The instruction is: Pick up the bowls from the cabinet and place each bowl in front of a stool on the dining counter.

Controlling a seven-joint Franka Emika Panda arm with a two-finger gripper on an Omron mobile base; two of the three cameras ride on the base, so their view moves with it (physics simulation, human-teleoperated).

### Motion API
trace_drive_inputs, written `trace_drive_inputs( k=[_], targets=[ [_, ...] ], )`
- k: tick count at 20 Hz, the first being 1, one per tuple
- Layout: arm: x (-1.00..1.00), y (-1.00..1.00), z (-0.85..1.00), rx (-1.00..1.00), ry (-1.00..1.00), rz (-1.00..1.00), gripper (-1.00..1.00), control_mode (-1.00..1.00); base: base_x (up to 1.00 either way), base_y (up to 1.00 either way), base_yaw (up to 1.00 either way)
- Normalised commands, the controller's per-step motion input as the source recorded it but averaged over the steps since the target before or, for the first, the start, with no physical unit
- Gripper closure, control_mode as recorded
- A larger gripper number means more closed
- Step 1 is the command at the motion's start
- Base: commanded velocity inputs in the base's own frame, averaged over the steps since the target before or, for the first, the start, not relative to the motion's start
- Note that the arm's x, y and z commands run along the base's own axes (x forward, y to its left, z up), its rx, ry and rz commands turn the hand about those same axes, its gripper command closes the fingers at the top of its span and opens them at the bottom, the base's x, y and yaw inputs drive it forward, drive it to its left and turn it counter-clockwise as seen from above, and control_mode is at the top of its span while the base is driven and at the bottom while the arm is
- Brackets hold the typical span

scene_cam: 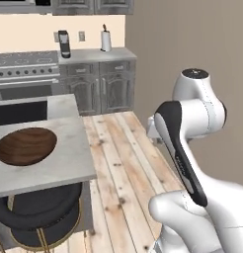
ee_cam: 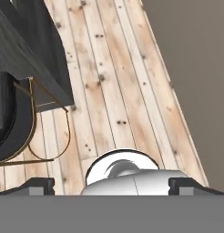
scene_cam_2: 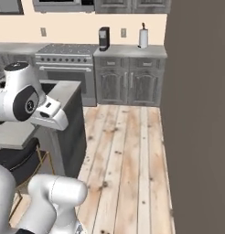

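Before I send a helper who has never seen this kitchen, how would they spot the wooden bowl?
Find the pale marble dining counter in the middle of the kitchen. The bowl sits on top near its end, above a black round stool. It is wide, shallow and dark brown with wood grain.

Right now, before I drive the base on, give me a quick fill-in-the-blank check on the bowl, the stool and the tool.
1. The dark brown wooden bowl rests on the dining ____.
2. Directly below that bowl stands a black ____ with thin gold legs.
3. The tool has its fingers spread ____ and holds nothing.
4. The floor is made of light wooden ____.

Missing words: counter; stool; open; planks
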Motion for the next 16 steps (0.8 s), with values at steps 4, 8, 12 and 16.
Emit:
trace_drive_inputs(
  k=[4, 8, 12, 16],
  targets=[
    [0.00, 0.00, 0.00, 0.00, 0.00, 0.00, -1.00, 1.00, 1.00, -0.54, 0.15],
    [0.00, 0.00, 0.00, 0.00, 0.00, 0.00, -1.00, 1.00, 1.00, -0.95, 0.04],
    [0.00, 0.00, 0.00, 0.00, 0.00, 0.00, -1.00, 1.00, 1.00, -0.53, 0.01],
    [0.00, 0.00, 0.00, 0.00, 0.00, 0.00, -1.00, 1.00, 1.00, -0.03, 0.03]
  ],
)
